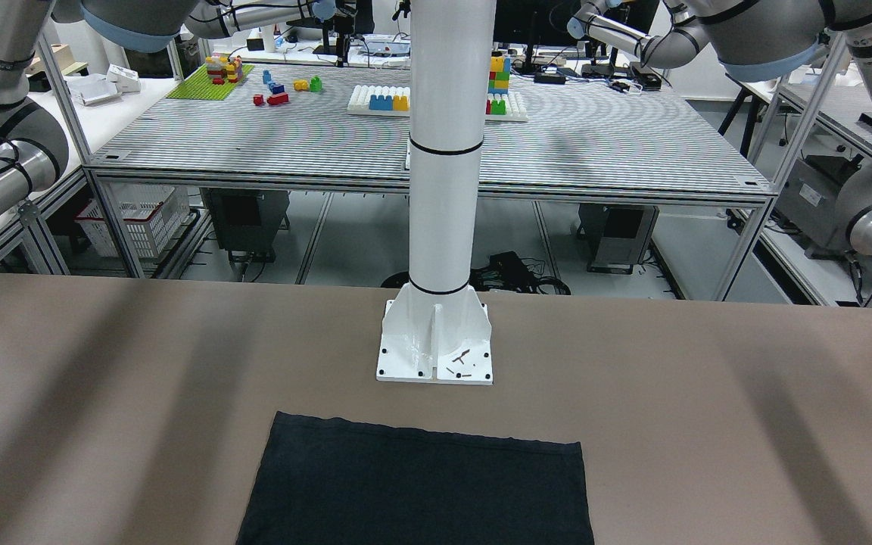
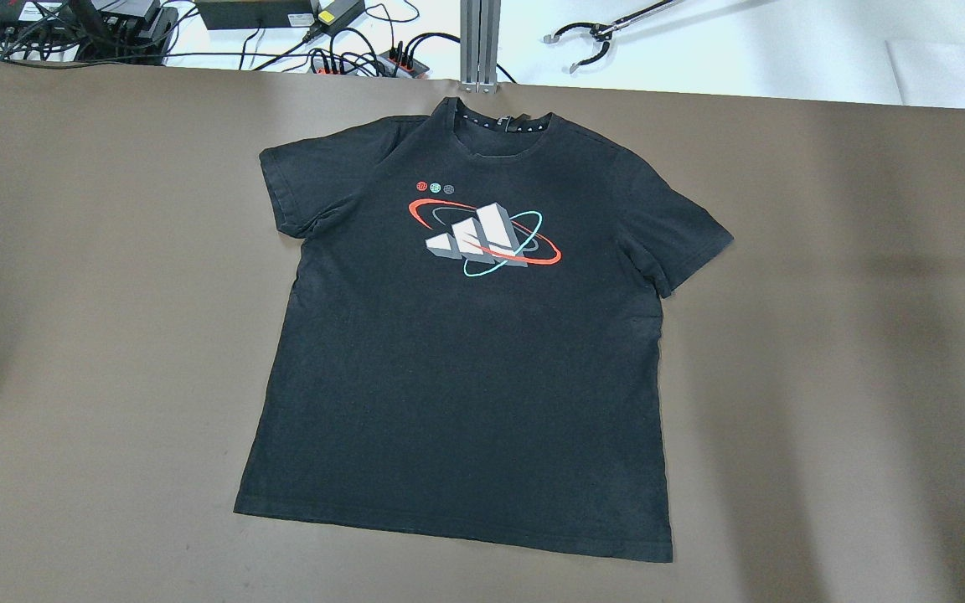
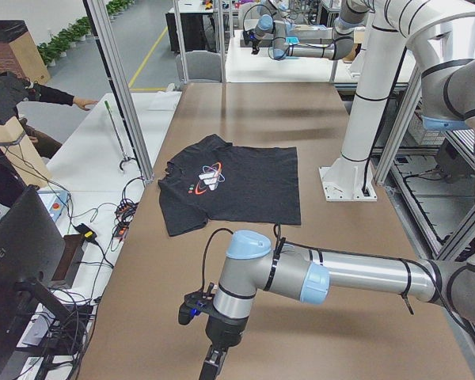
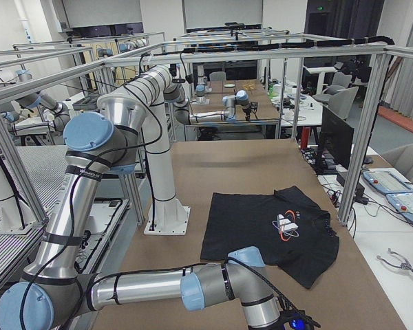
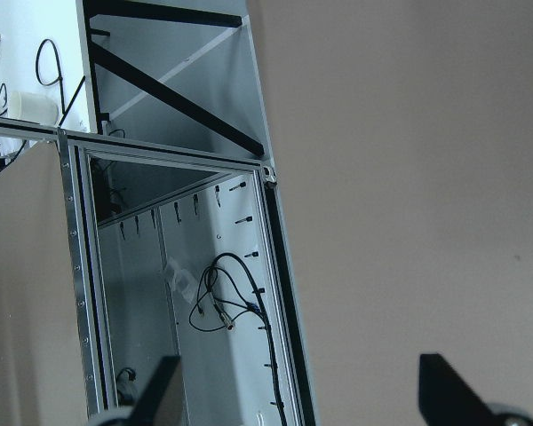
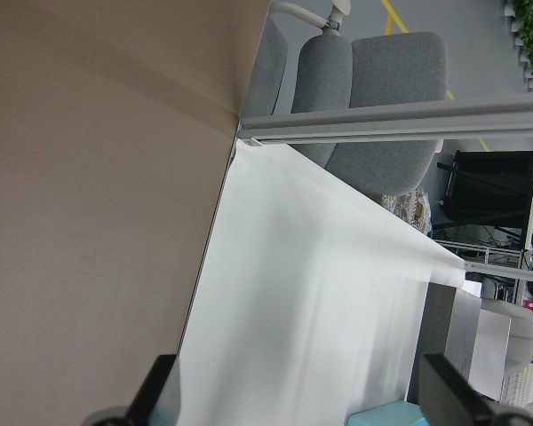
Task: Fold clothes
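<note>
Silver tubular left arm [image 3: 356,273], pale-blue joint caps, black bands, thin black cable; black-fingered left gripper [image 5: 302,390].

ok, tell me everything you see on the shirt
The shirt is a black short-sleeved tee, soft knit by the look, lying flat and unfolded, print side up, on the brown table. Both sleeves are spread; the collar points away from the robot, the hem toward the pillar. The chest print shows white slanted bars ringed by red and teal ovals, three small dots above. It sits slightly skewed. Only the table touches it.
</note>
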Action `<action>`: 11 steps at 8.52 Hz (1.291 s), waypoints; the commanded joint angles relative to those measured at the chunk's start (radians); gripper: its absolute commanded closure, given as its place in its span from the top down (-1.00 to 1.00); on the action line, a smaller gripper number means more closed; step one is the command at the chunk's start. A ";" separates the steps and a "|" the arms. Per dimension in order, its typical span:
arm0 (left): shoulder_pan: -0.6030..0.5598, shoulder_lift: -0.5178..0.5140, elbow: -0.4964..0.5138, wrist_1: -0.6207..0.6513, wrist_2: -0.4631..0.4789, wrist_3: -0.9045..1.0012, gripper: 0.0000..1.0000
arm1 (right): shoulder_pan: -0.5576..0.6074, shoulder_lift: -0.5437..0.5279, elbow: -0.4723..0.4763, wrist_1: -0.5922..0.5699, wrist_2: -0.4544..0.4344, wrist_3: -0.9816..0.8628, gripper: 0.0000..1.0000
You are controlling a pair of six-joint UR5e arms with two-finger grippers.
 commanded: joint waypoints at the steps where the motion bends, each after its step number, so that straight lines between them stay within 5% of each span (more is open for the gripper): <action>1: 0.009 -0.049 -0.028 -0.031 0.000 0.001 0.87 | -0.016 0.023 0.011 0.145 0.021 0.004 0.89; 3: 0.012 -0.063 -0.015 -0.048 -0.012 0.001 0.87 | -0.016 0.018 0.008 0.121 0.144 0.080 0.89; 7: 0.067 -0.115 0.073 -0.137 -0.094 -0.002 0.88 | -0.036 0.027 -0.006 0.129 0.150 0.105 0.89; 11: 0.199 -0.334 0.253 -0.138 -0.323 -0.147 0.88 | -0.243 0.259 -0.176 0.126 0.201 0.302 0.88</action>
